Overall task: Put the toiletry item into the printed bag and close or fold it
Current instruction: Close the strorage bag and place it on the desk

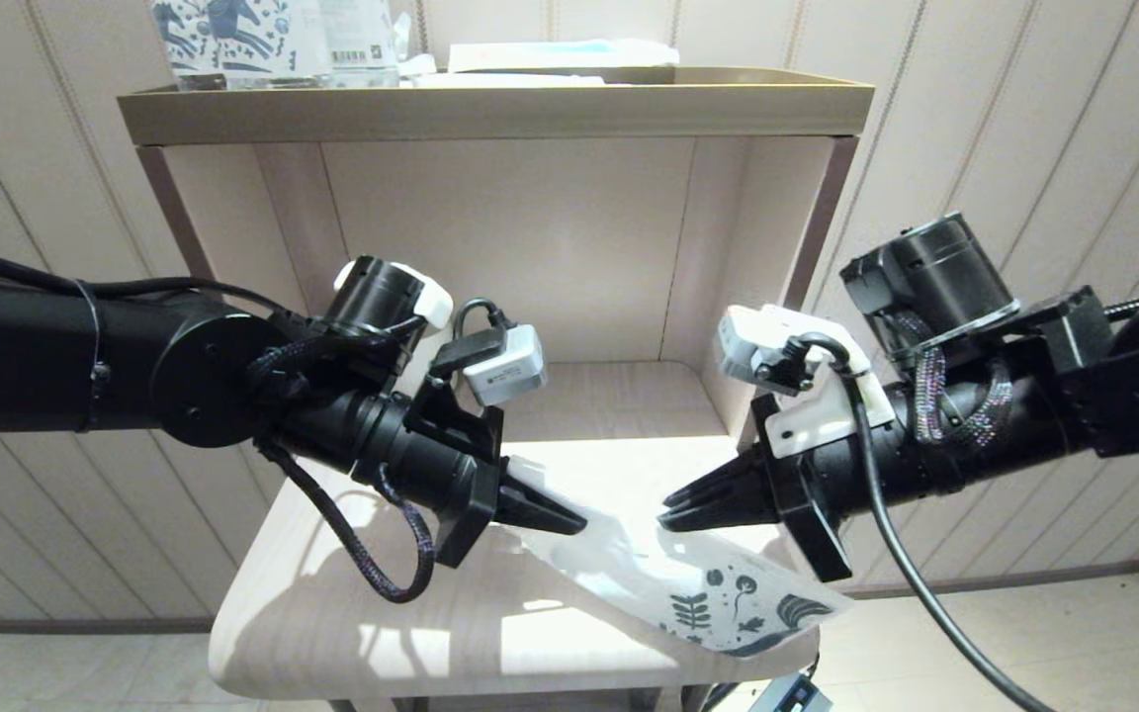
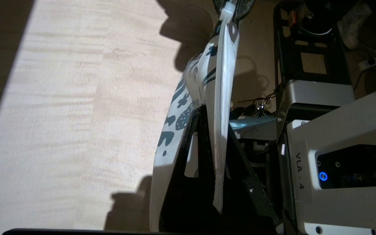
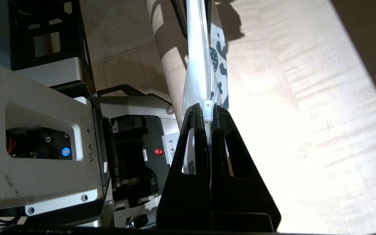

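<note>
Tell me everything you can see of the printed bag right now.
The printed bag is a flat, thin, glossy white pouch with dark blue leaves and flowers at one end. It hangs stretched above the pale wooden shelf, sloping down toward its printed end. The left end effector is shut on its plain end; the right end effector pinches a small clear tab on its upper edge. No contents are visible.

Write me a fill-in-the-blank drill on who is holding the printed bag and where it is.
1. The printed bag is held above the pale wooden ____.
2. The left gripper is ____ on one end of the bag.
3. The right gripper pinches the bag's clear ____ slider.
4. The bag's dark blue print lies at the end nearer the robot's ____ arm.

Missing words: table; shut; zip; right
</note>
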You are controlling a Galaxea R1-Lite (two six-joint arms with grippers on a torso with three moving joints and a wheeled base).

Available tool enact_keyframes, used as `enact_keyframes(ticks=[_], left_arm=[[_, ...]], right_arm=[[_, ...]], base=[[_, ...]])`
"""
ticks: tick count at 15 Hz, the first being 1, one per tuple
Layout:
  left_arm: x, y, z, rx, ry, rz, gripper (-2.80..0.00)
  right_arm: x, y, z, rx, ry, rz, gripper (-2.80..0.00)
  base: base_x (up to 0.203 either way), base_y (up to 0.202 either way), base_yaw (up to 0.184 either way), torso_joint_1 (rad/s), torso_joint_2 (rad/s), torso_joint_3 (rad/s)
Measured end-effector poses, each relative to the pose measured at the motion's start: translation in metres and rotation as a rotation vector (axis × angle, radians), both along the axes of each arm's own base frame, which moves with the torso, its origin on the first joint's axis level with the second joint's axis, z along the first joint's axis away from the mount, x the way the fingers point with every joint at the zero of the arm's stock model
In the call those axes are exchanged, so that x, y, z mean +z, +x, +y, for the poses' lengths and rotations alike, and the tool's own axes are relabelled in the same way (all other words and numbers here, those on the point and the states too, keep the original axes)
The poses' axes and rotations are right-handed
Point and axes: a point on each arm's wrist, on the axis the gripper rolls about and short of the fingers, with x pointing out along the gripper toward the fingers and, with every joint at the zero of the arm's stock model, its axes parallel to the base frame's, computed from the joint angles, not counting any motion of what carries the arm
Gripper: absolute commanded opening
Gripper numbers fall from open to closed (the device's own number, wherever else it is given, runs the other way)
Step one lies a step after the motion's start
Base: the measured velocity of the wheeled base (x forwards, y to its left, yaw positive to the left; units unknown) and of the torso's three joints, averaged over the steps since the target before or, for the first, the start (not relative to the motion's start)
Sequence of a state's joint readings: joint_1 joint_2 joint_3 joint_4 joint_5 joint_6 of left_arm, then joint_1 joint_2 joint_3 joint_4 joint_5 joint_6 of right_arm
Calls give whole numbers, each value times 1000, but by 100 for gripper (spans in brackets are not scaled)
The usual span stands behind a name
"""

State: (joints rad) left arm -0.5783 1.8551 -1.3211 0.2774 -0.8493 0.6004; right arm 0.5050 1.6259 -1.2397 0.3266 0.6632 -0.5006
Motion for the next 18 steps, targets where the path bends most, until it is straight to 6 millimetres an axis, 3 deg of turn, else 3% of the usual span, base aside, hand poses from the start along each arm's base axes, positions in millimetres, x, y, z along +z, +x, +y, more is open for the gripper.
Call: enact_keyframes(ticks=[12, 18], left_arm=[[-1, 8, 5, 29, -5, 7, -280], [-1, 9, 4, 30, -4, 7, -280]], right_arm=[[-17, -50, -73, -180, -25, 15, -280], [-22, -62, -83, -209, -27, 20, -280]], base=[[0, 0, 0, 0, 0, 0], [0, 0, 0, 0, 0, 0]])
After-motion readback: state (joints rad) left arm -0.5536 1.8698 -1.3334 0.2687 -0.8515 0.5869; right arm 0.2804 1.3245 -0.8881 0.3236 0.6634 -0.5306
